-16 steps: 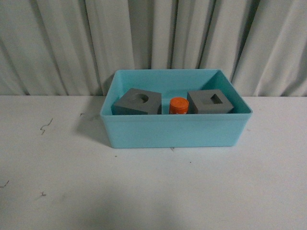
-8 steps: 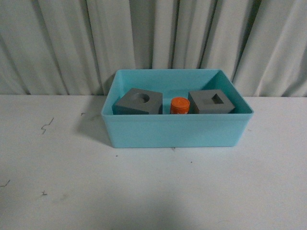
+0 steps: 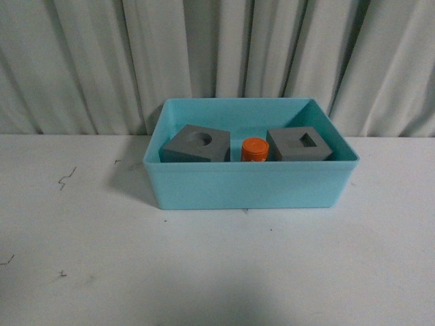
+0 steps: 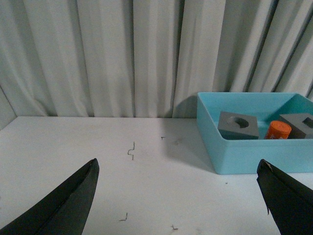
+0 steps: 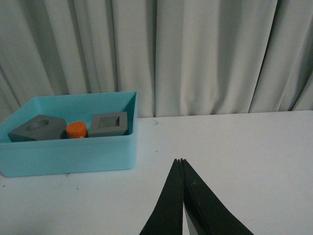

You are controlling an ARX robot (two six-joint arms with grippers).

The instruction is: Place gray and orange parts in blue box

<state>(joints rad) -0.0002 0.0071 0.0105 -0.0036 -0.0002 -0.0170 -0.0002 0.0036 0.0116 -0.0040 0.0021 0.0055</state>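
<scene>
Turquoise blue box (image 3: pixel 250 187) on the white table (image 3: pixel 204 272) holds everything: round-recess cube (image 3: pixel 196 144) at 9 o'clock, orange cylinder (image 3: pixel 255 149) central, square-recess cube (image 3: pixel 299 144) at 3 o'clock; task looks complete. Left claw (image 4: pixel 178 196) gapes wide, empty; right claw (image 5: pixel 182 164) pinched together, empty

Gray cubes (image 3: pixel 196 143), orange cylinder (image 3: pixel 255 149) inside blue box (image 3: pixel 248 187)

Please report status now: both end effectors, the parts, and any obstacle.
Left end effector open, empty. Right end effector shut, empty. Both gray cubes and orange cylinder inside blue box. No obstacle seen.
</scene>
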